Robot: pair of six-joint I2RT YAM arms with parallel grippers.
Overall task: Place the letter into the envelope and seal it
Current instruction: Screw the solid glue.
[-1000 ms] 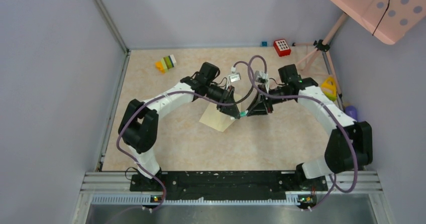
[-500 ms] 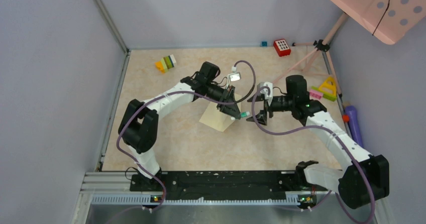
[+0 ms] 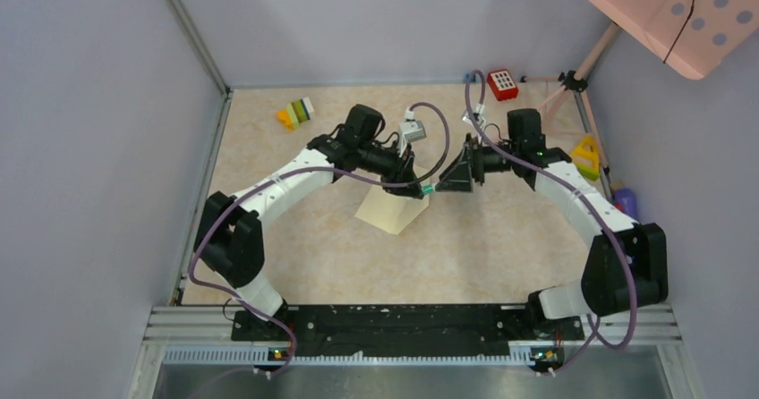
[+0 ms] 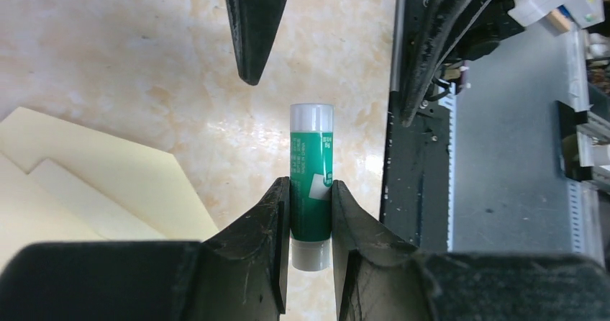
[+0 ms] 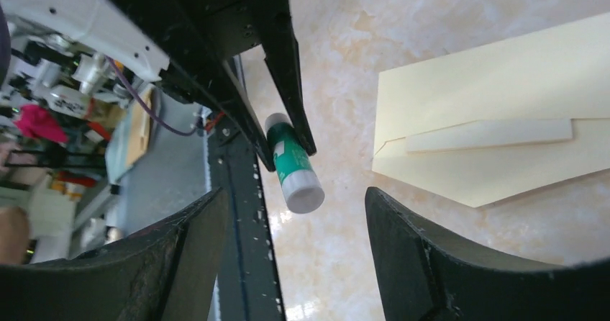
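A green glue stick with white ends is held level above the table, and my left gripper is shut on its body. In the top view the left gripper and the glue stick hover over the far right corner of the envelope. My right gripper is open, its jaws spread on either side of the stick's white end without touching it. The pale yellow envelope lies flat with its pointed flap open. A paler strip shows at its mouth; I cannot tell whether that is the letter.
Coloured toy blocks lie at the back left and a red toy at the back. A yellow triangle toy and tripod legs stand at the right edge. The black base rail runs along the near side.
The right gripper opened, drew back to the right, then returned to the free end of the glue stick. The left arm shifted slightly toward the back, still gripping the stick.
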